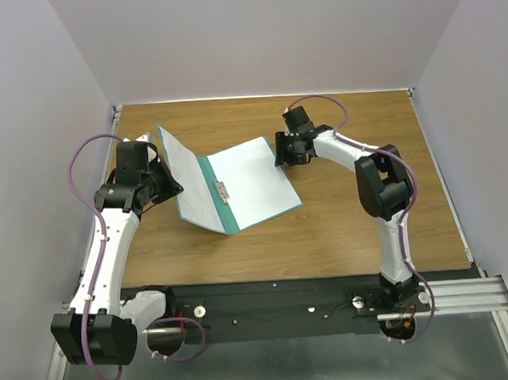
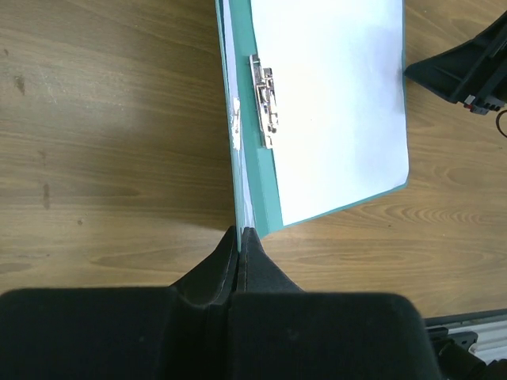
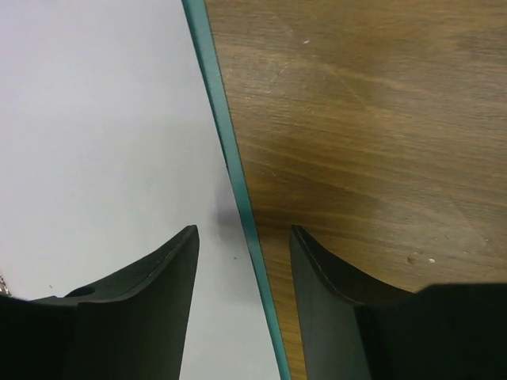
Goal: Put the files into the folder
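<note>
Top external view showed you the folder (image 1: 210, 191) lying open on the table (image 1: 341, 228). Its cover (image 1: 174, 164) was lifted on the left of the spine and its other half lay flat on the wood. The files (image 1: 255, 176) lay on that flat half, just right of the metal clip (image 1: 224, 191). They showed as one white face, so you could not tell the two sheets apart.

Your left gripper (image 1: 177, 188) sat at the folder's left side, against the lifted cover. From the left wrist, its fingers (image 2: 240, 234) were pressed together, clamped on the cover's thin edge (image 2: 238, 150).

Your right gripper (image 1: 290, 157) hung over the folder's right edge. From the right wrist, its jaws stood apart and held nothing. They straddled the folder's teal edge (image 3: 230, 150), one finger above the files (image 3: 95, 119) and the other above bare table (image 3: 364, 119). Whether either fingertip touched the surface below, you could not tell.
</note>
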Motion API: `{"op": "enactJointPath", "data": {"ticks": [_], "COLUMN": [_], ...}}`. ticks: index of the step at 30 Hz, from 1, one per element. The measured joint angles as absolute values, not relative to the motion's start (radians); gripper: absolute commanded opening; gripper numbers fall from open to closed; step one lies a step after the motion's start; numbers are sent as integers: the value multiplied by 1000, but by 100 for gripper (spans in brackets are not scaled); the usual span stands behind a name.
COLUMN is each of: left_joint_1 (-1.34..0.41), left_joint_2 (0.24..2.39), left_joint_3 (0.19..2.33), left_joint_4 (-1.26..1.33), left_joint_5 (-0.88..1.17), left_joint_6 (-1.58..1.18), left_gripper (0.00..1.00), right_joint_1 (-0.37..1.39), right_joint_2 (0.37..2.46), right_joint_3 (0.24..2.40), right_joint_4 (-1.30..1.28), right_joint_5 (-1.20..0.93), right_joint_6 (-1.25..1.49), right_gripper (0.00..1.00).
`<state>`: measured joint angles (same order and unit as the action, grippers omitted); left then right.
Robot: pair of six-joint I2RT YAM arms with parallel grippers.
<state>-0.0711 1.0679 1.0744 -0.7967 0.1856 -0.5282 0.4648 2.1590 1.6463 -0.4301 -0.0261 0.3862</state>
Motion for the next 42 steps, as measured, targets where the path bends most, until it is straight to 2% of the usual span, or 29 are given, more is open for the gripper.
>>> {"op": "enactJointPath", "data": {"ticks": [6,16,19,23,25,26,28,29,31,32,33,42], "left_joint_1": [-71,-87,-138,-295,-355,-374,-404,-414,-433,-441,-447,-459], "left_joint_2": [1095,1151,1172,1248,1309,1338,1388,1410,1457,1473,1483,1604], "left_joint_3": [1088,1161,1173,1213,1233,1238,1242,1245,1262,1268,1269,1303], "left_joint_4": [-799,-802,-776,-688,-643,-611,-568,-548,-498,-472,-457,-372], "left_joint_5": [175,176,176,171,171,175,178,178,183,184,184,202], "left_joint_6": [-524,-525,-545,-587,-605,-616,-636,-645,-659,-661,-670,-670], "left_gripper": [0,0,0,0,11,22,38,50,63,75,82,85], "right_joint_1": [466,465,464,464,464,463,463,463,463,463,463,453], "right_joint_2": [2184,2184,2184,2184,2184,2183,2178,2175,2172,2169,2167,2135], "right_joint_3": [1642,1618,1613,1607,1601,1598,1588,1580,1571,1567,1563,1523], "right_joint_4": [-415,-367,-355,-338,-330,-325,-313,-304,-294,-288,-284,-294], "right_joint_5": [-115,-167,-175,-179,-180,-180,-180,-179,-177,-174,-173,-162], "right_joint_6": [372,369,369,376,382,387,394,399,407,413,418,448], "right_gripper": [49,48,48,47,47,47,47,47,47,47,47,47]}}
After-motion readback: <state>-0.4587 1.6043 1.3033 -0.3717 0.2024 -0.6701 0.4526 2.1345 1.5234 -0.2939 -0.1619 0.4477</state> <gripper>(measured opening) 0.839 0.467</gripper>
